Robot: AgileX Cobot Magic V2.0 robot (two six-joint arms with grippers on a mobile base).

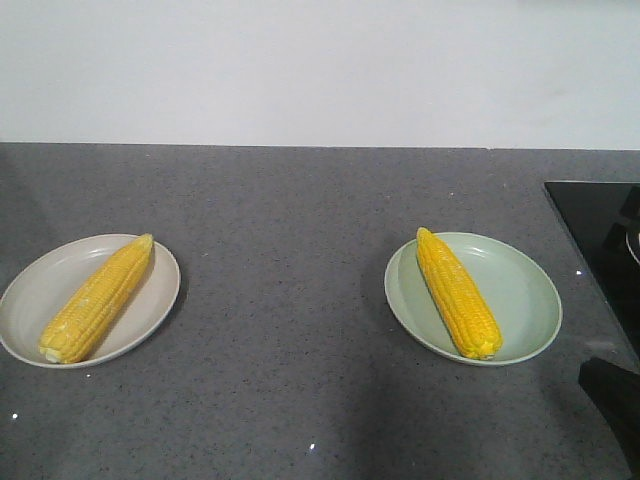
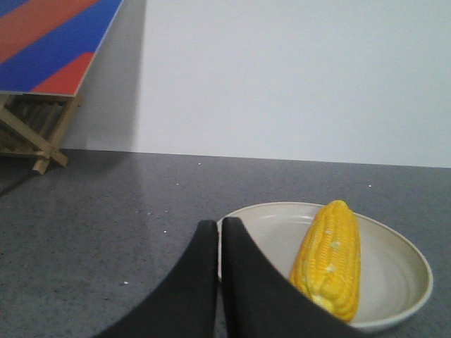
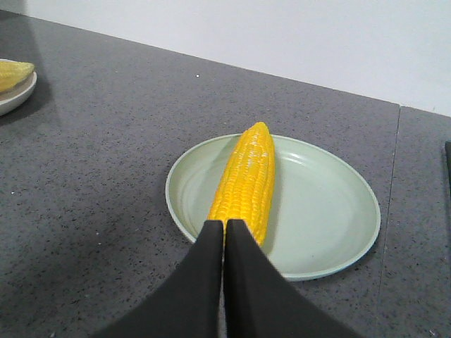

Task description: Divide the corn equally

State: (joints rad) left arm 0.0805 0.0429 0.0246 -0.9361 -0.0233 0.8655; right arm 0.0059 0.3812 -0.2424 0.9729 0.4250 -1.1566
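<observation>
Two corn cobs lie one per plate on the grey counter. One corn (image 1: 98, 298) rests diagonally on the beige plate (image 1: 40, 285) at the left. The other corn (image 1: 458, 292) lies on the pale green plate (image 1: 520, 290) at the right. My left gripper (image 2: 220, 224) is shut and empty, just short of the beige plate (image 2: 394, 271), with its corn (image 2: 328, 260) to its right. My right gripper (image 3: 225, 224) is shut and empty, its tips in front of the blunt end of the corn (image 3: 245, 176) on the green plate (image 3: 324, 211).
A black cooktop (image 1: 600, 235) is set into the counter at the far right. A black piece of the right arm (image 1: 612, 400) shows at the lower right corner. A red and blue board on a wooden frame (image 2: 49, 42) stands at the back left. A white wall runs behind.
</observation>
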